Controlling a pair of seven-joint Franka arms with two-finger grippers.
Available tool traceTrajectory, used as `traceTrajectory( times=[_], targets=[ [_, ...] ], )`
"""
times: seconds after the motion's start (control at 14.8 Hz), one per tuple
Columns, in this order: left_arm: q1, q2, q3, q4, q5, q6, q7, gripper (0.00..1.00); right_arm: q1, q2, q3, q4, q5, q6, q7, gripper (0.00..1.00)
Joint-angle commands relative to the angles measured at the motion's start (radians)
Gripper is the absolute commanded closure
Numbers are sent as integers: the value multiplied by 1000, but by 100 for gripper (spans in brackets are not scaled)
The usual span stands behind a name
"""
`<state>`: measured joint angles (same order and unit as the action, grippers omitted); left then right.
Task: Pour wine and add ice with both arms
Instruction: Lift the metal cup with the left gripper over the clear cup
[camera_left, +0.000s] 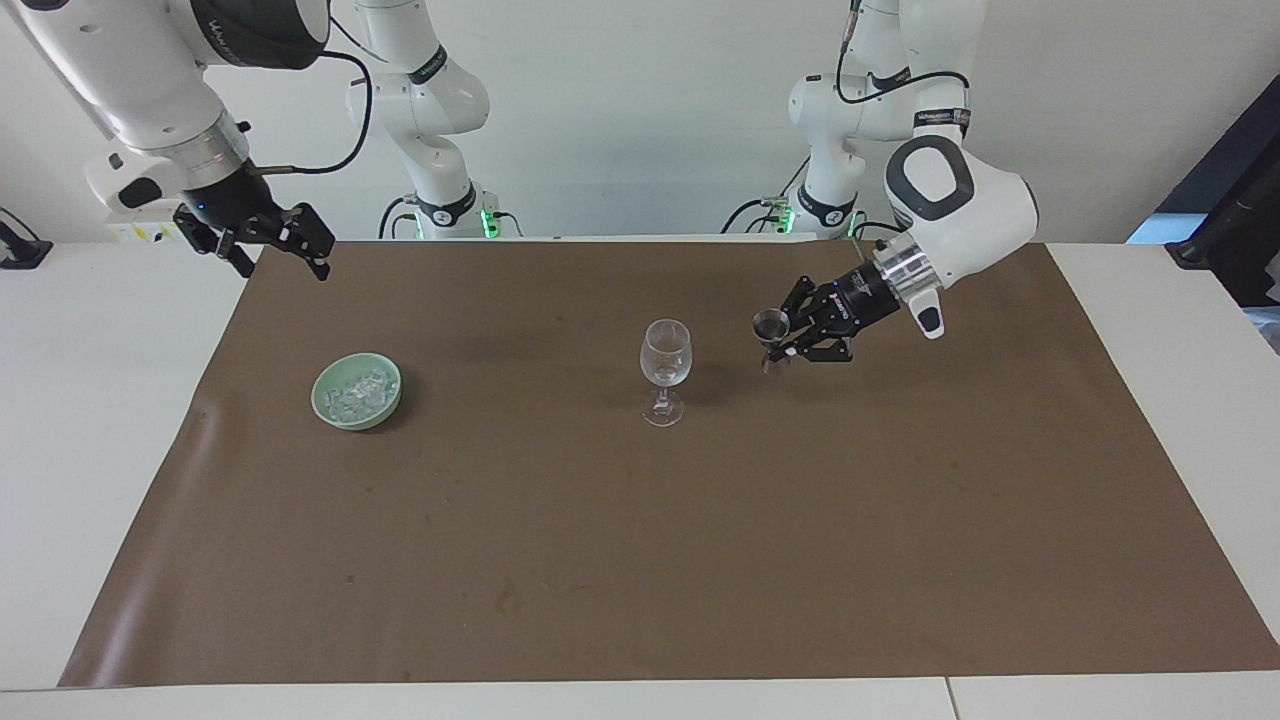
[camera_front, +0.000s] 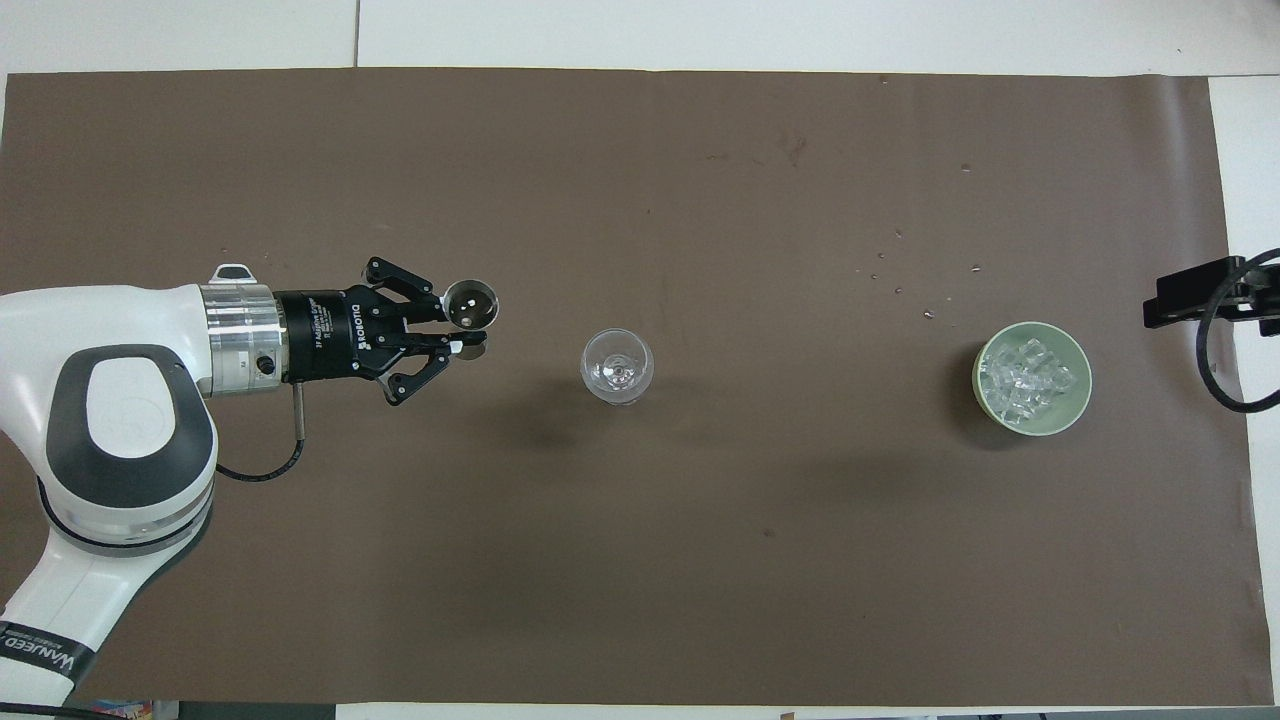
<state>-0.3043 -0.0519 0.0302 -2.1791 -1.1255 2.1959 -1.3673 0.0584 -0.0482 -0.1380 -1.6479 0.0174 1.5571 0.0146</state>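
Your overhead view looks straight down into the small metal jigger (camera_front: 470, 304) that the left pincer (camera_front: 462, 337) is clamped shut on, raised over the brown mat (camera_front: 640, 560) just beside the wine glass (camera_front: 617, 366), toward the left arm's end of the tabletop (camera_left: 100, 420). Only the facing view gives you the right pincer (camera_left: 283, 254) whole, jaws spread wide and holding nothing, waiting above the mat's edge at the right arm's end. You have one glass, one jigger and one green bowl (camera_left: 356, 391), with the ice (camera_left: 358, 390) heaped in that bowl.
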Motion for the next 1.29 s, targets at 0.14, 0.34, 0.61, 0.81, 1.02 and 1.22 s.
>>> traceTrajectory(
  times=[0.14, 0.34, 0.61, 0.81, 1.02, 1.22],
  targets=[
    [-105, -19, 11, -1, -4, 62, -49, 100, -12, -15, 5, -16, 15, 8, -16, 0],
    [-124, -19, 1, 1, 71, 65, -50, 100, -12, -15, 5, -16, 13, 8, -16, 0],
    [-133, -5, -22, 18, 172, 88, -50, 100, -12, -16, 5, -16, 13, 8, -16, 0],
    [-142, 20, -26, 65, 263, 105, -88, 100, -12, -15, 5, -16, 15, 8, -16, 0],
    [-177, 47, -27, 110, 422, 139, -191, 100, -12, -15, 5, -16, 13, 8, -16, 0],
    [-223, 57, -27, 114, 579, 162, -243, 100, -12, -15, 5, -16, 13, 8, -16, 0]
  ],
)
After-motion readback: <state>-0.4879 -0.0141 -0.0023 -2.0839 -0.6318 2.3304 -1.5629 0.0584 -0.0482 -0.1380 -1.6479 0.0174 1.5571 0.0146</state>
